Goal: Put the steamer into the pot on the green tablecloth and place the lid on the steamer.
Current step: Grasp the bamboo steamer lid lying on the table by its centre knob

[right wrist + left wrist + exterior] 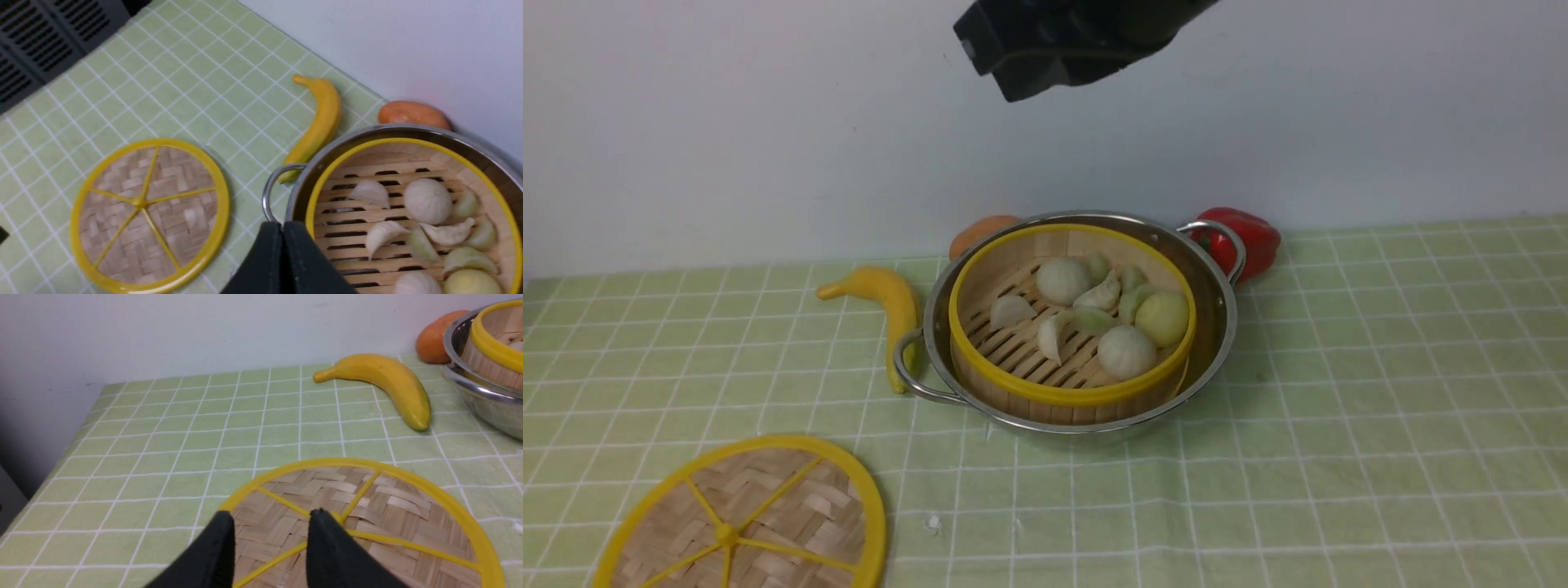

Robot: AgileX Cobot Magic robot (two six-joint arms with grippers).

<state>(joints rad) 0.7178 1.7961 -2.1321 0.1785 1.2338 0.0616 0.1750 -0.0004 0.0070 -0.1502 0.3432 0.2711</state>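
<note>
Left end effector part open in front of lid, right end effector closed; banana beside pot.

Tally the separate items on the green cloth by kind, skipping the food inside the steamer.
Bamboo pieces: 2, the steamer and the lid
Steel cookware: 1, the pot
Produce: 3, the banana, the orange fruit and the red pepper
Total: 6
</note>
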